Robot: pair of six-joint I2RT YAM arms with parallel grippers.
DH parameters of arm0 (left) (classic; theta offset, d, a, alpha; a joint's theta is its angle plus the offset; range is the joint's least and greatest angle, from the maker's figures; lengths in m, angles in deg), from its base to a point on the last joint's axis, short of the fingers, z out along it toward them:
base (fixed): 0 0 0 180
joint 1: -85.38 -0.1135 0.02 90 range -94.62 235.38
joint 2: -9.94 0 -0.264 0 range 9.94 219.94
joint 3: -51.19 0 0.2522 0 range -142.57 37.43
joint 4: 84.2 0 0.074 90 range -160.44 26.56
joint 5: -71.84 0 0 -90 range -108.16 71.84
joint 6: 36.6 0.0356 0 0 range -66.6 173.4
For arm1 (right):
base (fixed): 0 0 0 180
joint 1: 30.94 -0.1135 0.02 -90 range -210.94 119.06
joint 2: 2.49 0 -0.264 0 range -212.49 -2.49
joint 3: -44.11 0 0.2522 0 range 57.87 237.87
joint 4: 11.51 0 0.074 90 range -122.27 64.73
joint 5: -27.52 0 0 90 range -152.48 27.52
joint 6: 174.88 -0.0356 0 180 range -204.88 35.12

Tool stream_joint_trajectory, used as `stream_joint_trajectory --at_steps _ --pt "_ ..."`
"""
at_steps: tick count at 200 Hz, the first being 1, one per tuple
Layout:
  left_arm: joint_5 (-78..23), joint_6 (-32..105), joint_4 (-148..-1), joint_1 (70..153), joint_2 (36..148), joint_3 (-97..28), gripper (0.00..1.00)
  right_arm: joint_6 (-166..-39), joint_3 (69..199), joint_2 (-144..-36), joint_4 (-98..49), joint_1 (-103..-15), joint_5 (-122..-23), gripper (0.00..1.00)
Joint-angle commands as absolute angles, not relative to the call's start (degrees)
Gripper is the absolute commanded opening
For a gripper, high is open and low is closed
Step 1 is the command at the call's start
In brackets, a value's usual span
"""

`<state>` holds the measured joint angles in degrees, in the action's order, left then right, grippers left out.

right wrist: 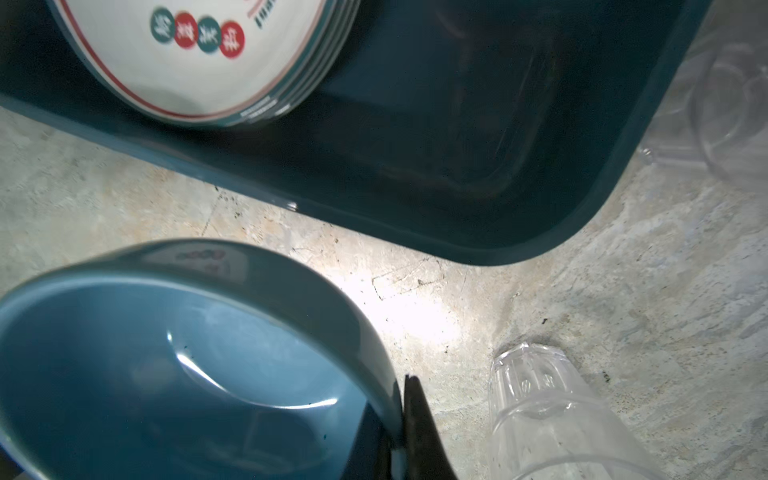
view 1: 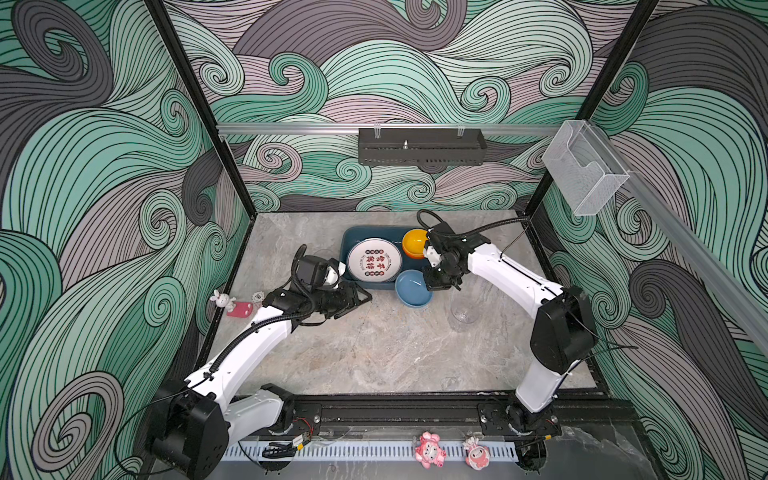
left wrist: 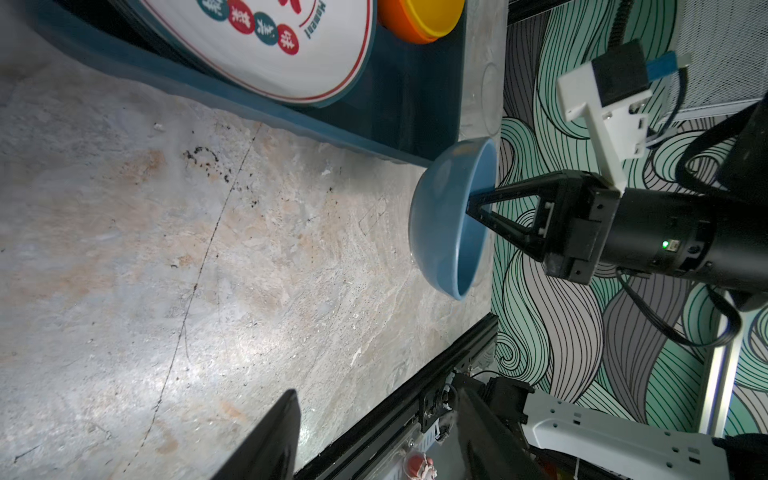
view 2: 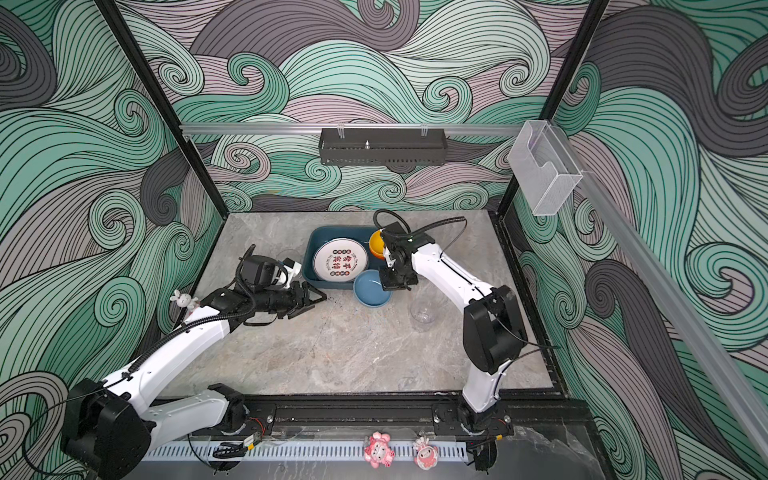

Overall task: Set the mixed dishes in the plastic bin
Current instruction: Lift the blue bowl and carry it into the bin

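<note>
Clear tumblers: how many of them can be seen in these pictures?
2. One clear tumbler is right of the blue bowl; another is left of the plastic bin, partly behind the left arm. Others may be hidden.

Left end effector [view 1: 360, 300] apparently parted, right end effector [left wrist: 471, 208] clamped.

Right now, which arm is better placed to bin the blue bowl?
Right: the right gripper is shut on the rim of the blue bowl beside the plastic bin; the left gripper is open, empty.

bin [view 1: 374, 232]: teal | bowl [view 1: 412, 288]: blue | plate [view 1: 374, 259]: white (red-ringed) | tumbler [view 1: 463, 311]: seemingly clear
</note>
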<state>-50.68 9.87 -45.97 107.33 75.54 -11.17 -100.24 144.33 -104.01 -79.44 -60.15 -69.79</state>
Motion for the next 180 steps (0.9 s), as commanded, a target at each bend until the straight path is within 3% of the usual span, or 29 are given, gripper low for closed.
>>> stream_joint_trajectory --at_steps 1,180 --pt "-50.07 10.72 -44.68 107.70 77.19 -15.03 0.63 -100.35 147.96 -106.45 -81.51 -58.78 -68.74 0.03" --pt "-50.64 12.58 -43.39 106.87 82.69 -21.57 0.63 -102.18 179.30 -127.33 -89.06 -49.48 -67.03 0.03"
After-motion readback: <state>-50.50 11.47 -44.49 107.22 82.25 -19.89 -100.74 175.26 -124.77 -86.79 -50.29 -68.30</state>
